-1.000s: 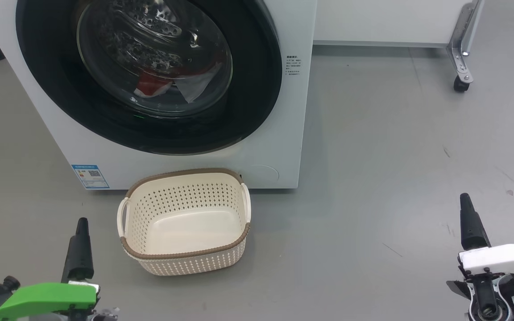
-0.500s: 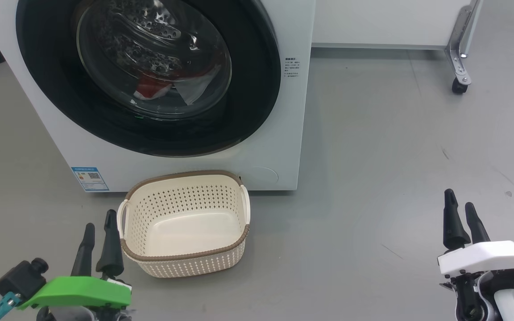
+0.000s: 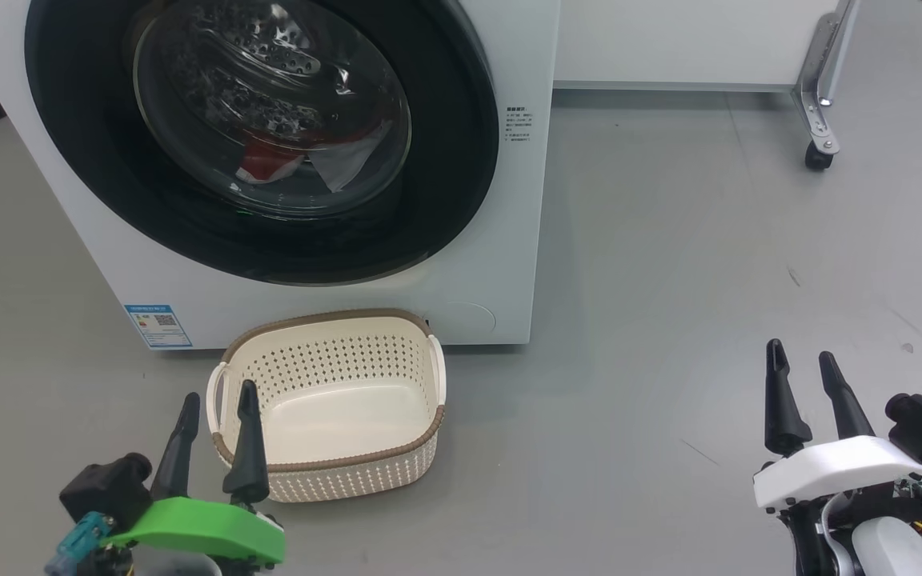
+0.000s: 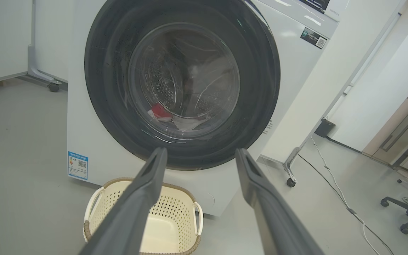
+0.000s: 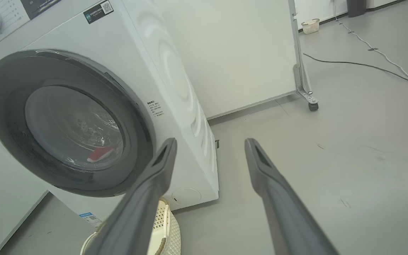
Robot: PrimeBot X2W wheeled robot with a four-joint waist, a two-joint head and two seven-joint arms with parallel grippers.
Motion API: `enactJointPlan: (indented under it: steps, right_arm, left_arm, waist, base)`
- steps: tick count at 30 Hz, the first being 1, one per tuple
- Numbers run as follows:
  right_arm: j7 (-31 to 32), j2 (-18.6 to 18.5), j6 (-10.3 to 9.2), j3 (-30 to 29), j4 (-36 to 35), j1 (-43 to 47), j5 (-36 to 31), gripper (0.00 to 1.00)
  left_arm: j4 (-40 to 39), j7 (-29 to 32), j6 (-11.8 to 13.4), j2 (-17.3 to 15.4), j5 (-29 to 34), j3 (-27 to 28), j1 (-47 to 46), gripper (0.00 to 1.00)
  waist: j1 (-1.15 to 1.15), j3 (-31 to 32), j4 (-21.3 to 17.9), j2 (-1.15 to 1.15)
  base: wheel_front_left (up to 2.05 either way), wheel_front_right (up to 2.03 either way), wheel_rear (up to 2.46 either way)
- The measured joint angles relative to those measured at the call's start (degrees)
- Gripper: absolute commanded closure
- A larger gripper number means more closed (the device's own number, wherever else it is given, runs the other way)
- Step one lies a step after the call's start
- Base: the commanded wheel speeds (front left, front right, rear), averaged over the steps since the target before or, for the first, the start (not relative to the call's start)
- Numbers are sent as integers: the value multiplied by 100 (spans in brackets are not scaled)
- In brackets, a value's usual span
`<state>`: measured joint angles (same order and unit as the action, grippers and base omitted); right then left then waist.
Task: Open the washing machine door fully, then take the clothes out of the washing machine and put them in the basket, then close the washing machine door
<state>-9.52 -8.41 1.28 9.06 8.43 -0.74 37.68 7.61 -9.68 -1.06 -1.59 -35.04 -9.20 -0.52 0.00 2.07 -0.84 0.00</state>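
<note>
1 left gripper (image 3: 218,392), 2 fingers apart, empty. 1 blue label (image 3: 157,326), print too small to read. 1 basket (image 3: 333,316), empty, on the floor before 1 washing machine (image 3: 509,240). 1 washing machine door (image 3: 461,160), shut; red clothes (image 3: 269,164) behind its glass. 1 right gripper (image 3: 799,350), 2 fingers apart, empty.

The head camera looks steeply down on the large white front-loading washing machine (image 3: 509,240), its round black-rimmed glass door (image 3: 445,160) and the cream perforated basket (image 3: 333,360), which the low left wrist camera faces squarely and the right one obliquely from the right.
</note>
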Motion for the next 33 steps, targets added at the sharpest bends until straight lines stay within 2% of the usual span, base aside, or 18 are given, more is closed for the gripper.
enactJointPlan:
  steps: [5,13,22,27,33]
  right_arm:
    - [-74,-75,-94,182,14,-1,-458,0]
    - [-109,-118,-204,401,68,-1,-1034,0]
    - [-196,-163,-348,649,120,-37,-1682,0]
    - [-199,-144,-359,740,156,-47,-1816,0]
    - [-197,-58,-396,713,236,-47,-1777,0]
  left_arm:
    - [119,-103,180,-15,601,-191,4,0]
    - [208,-236,435,-35,907,-316,18,0]
    - [470,-411,617,-49,1612,-625,19,0]
    - [650,-460,682,-57,1595,-691,25,0]
    - [806,-460,728,-59,1222,-744,25,0]
  waist:
    - [0,-3,-16,0]
    - [0,-4,-39,0]
    - [0,15,-60,0]
    - [0,19,-65,0]
    - [0,17,-64,0]
  base:
    - [0,0,0]
    - [0,0,0]
    - [0,0,0]
    - [0,0,0]
    - [0,0,0]
